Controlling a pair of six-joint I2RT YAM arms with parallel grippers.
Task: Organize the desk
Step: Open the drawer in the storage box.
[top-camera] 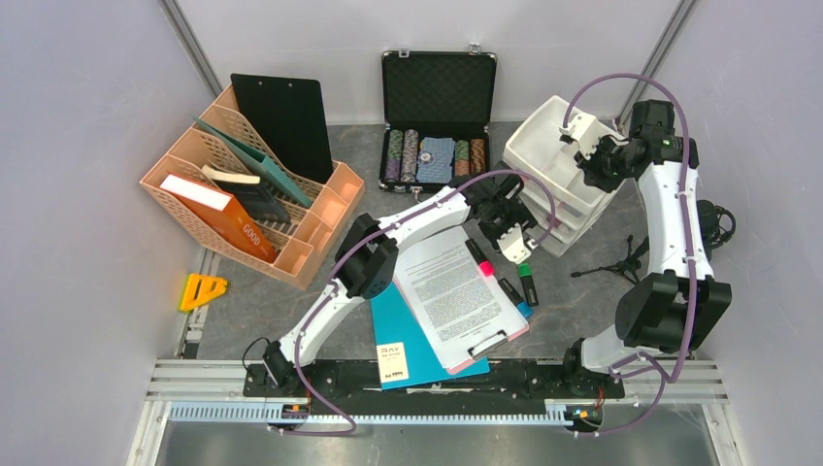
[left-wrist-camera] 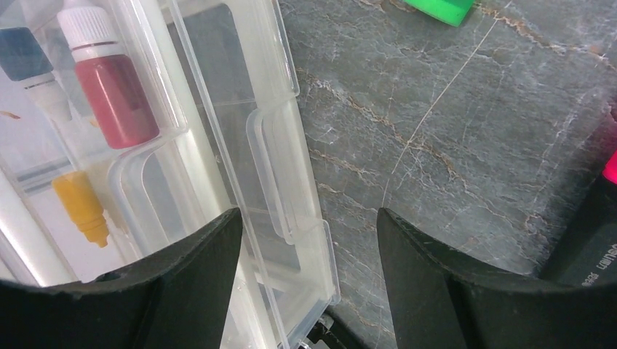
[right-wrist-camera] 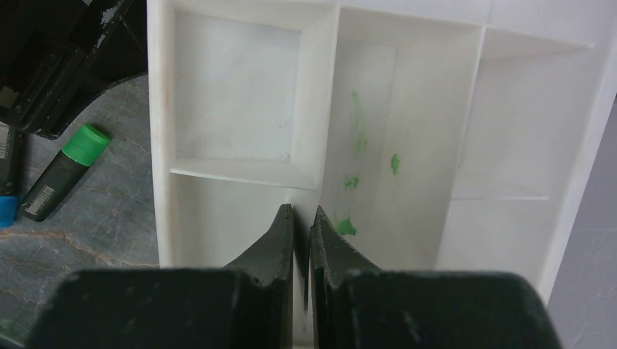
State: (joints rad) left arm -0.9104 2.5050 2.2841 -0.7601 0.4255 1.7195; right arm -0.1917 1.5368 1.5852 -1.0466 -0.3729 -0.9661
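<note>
Ok, top view: the desk (top-camera: 582, 311) is the dark grey mottled slab filling the cell floor. Pale grey walls (top-camera: 87, 146) close it on 3 sides, and an aluminium rail (top-camera: 194, 374) runs along the near edge. An orange file rack (top-camera: 291, 257) sits back left, an open black case (top-camera: 439, 87) back centre, and a white tray stack (top-camera: 553, 160) back right. A clipboard (top-camera: 456, 291) with a printed sheet lies on a teal folder (top-camera: 408, 340) front centre. The left gripper (top-camera: 514, 238) hangs between the clipboard and the tray stack. The right gripper (top-camera: 580, 131) is over the stack.

Left wrist: jaws spread wide, nothing clamped. The edge of a clear plastic box (left-wrist-camera: 255, 145) and bare stone-patterned desk show in the gap.

Right wrist: jaws pinched together on a divider of the top tray (right-wrist-camera: 240, 94). There are green smears in its middle compartment. A green highlighter (right-wrist-camera: 62, 174) lies on the desk left of the tray.
</note>
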